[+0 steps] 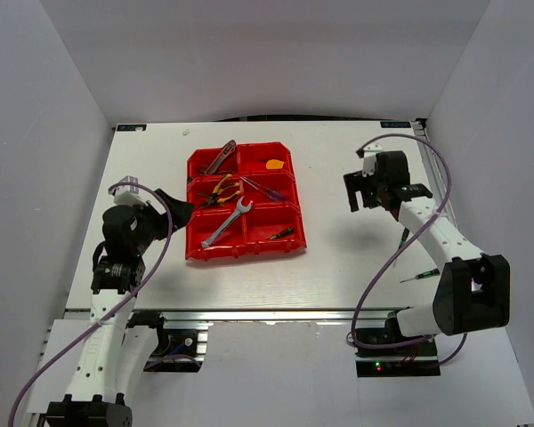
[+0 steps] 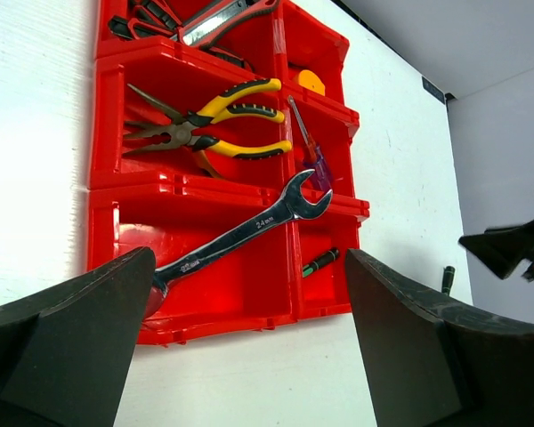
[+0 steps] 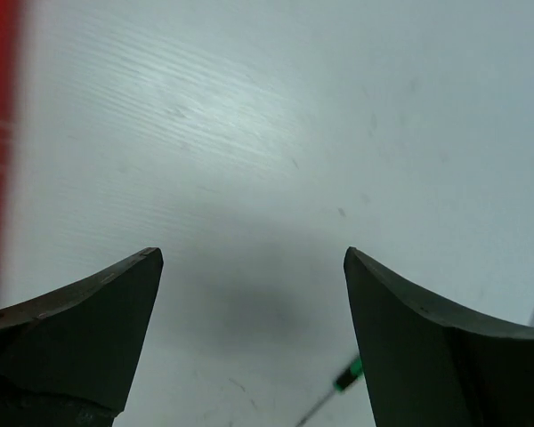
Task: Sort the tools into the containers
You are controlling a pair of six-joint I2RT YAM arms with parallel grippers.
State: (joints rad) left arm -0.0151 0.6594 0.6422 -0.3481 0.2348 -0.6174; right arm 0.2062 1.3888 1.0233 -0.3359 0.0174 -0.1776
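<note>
Left of the red bins hangs the left pincer. Its 2 fingers are spread wide and hold nothing, and it points at the near-left bin. Most tools are already inside the bins. The red-black pliers are in the far-left bin and the yellow pliers are in the middle-left bin. The orange piece is in the far-right bin and a small dark screwdriver is in the near-right bin. The silver wrench lies slanted, with its handle in the near-left bin and its open head up on the wall between bins. Right of the bins, well apart from them, the right pincer hangs over bare worktop, its fingers spread and empty too. Further right of the bins, 2 green screwdrivers lie out on the worktop. So the sorting looks nearly done. I think the right arm must next turn to one of those screwdrivers, come down over it, pinch it, and carry it to a bin.
</note>
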